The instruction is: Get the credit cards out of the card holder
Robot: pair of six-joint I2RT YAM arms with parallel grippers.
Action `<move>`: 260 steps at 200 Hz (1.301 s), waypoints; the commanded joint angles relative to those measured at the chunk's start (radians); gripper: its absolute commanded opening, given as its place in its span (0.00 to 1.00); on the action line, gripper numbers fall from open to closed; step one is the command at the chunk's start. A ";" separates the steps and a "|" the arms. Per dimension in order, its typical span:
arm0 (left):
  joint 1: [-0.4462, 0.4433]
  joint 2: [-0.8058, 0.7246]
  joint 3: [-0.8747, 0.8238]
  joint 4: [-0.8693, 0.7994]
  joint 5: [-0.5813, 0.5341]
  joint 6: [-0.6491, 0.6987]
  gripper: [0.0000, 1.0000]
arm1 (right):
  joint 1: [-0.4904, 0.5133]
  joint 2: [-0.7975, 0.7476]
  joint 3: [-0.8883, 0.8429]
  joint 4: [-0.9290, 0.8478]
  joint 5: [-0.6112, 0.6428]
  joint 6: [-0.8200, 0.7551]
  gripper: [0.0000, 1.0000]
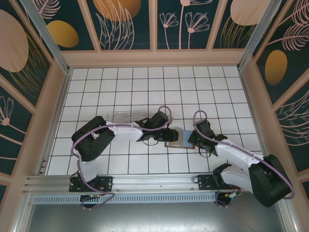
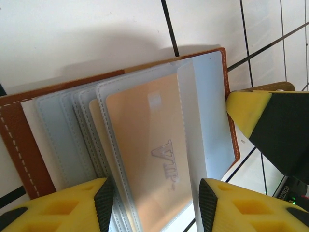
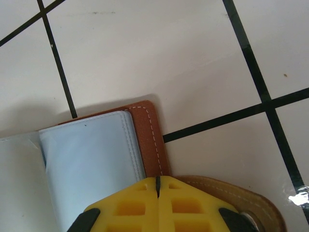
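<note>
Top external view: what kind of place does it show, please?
Probably an enclosed robot test cell, not a home or shop: a white grid-lined table walled by floral printed panels, with two robot arms bolted to an aluminium rail at its near edge.

Bright, even light fills the white worktop [image 1: 120, 82]. The arms [image 1: 120, 130] cast small, soft shadows. In the left wrist view a grey shadow lies beside the card holder [image 2: 19, 140], and its clear sleeves [image 2: 58, 140] shine pale.

The orange card [image 2: 145, 164] bears raised letters "VIP"
</note>
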 commanded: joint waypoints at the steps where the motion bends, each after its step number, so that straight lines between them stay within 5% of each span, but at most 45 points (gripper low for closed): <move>1: -0.018 0.012 0.004 0.113 0.091 -0.015 0.53 | 0.002 0.013 -0.037 -0.040 -0.049 0.008 0.00; 52: -0.018 0.007 -0.012 0.154 0.120 -0.018 0.64 | 0.002 0.015 -0.038 -0.039 -0.050 0.008 0.00; 69: -0.018 0.002 -0.016 0.155 0.116 -0.017 0.91 | 0.002 0.016 -0.038 -0.038 -0.050 0.007 0.00; 139: -0.017 -0.047 -0.007 0.095 0.073 0.013 0.93 | 0.003 -0.024 -0.023 -0.078 -0.017 0.024 0.00; 171: -0.018 -0.109 0.003 -0.033 -0.050 0.054 0.91 | 0.000 -0.179 0.029 -0.193 0.072 0.061 0.04; 211: -0.018 -0.167 0.011 -0.110 -0.172 0.088 0.71 | 0.000 -0.300 0.081 -0.164 0.003 0.007 0.13; 260: -0.016 -0.056 0.040 -0.041 -0.094 0.092 0.00 | -0.002 -0.134 0.051 0.080 -0.241 -0.003 0.10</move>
